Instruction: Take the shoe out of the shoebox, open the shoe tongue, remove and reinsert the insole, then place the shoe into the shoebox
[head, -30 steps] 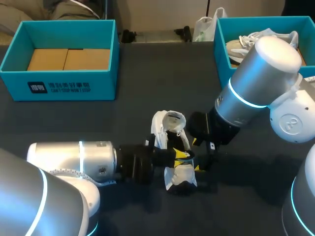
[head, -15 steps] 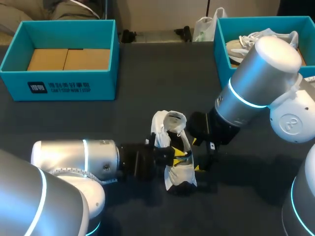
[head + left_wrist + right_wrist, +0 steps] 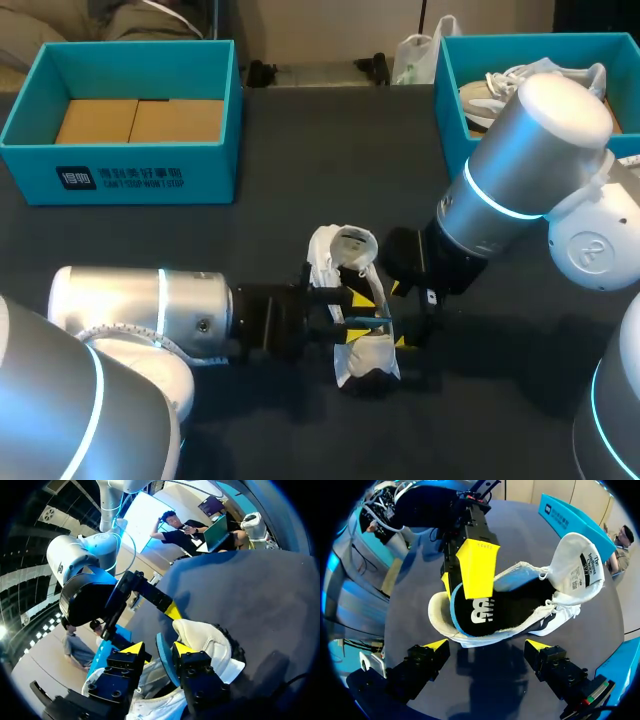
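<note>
A white shoe (image 3: pixel 345 262) lies on the dark table with its tongue (image 3: pixel 580 562) folded up and back. Its black insole (image 3: pixel 480 611) with a blue edge sits partly in the heel opening. My left gripper (image 3: pixel 362 310) is at the heel, open, with the insole's blue edge (image 3: pixel 165 661) standing in the gap between its fingers. One of its yellow fingers (image 3: pixel 477 567) lies over the insole. My right gripper (image 3: pixel 486 645) stands wide open beside the shoe, not touching it, and shows in the head view as the right gripper (image 3: pixel 400 315).
A teal shoebox (image 3: pixel 120 165) with brown cardboard inside stands at the back left. A second teal box (image 3: pixel 447 110) at the back right holds another pale shoe (image 3: pixel 490 95). My right arm's big silver link hangs over the table's right part.
My left gripper's fingers have spread apart at the shoe's heel, letting go of the insole, and the left arm has drawn back slightly. The right arm has kept still.
</note>
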